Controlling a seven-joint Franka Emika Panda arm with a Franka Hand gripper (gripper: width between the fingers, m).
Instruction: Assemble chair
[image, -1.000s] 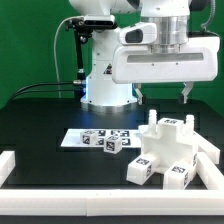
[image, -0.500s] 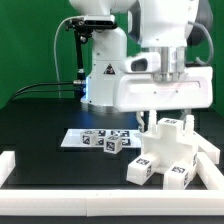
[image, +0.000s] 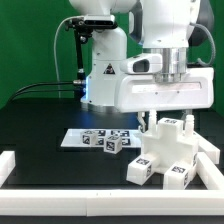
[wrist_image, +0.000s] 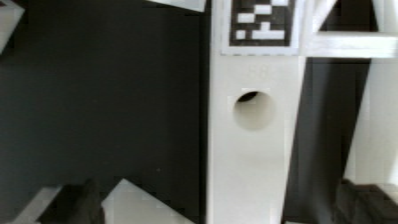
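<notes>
Exterior view: tool (image: 168, 121) hangs low over the chair parts (image: 165, 158), jaws spread wide either side of an upright piece and gripping nothing, probably lined up for a grasp. Parts: white, matte, blocky, tagged, clustered on the black surface (image: 40, 125) at the exterior view's right. Marker board (image: 72, 138): thin, flat, close beside the parts. Wrist view: smooth white rail (wrist_image: 249, 160); oval hole (wrist_image: 254, 108), probably a peg socket; tag (wrist_image: 262, 22) at one end.
</notes>
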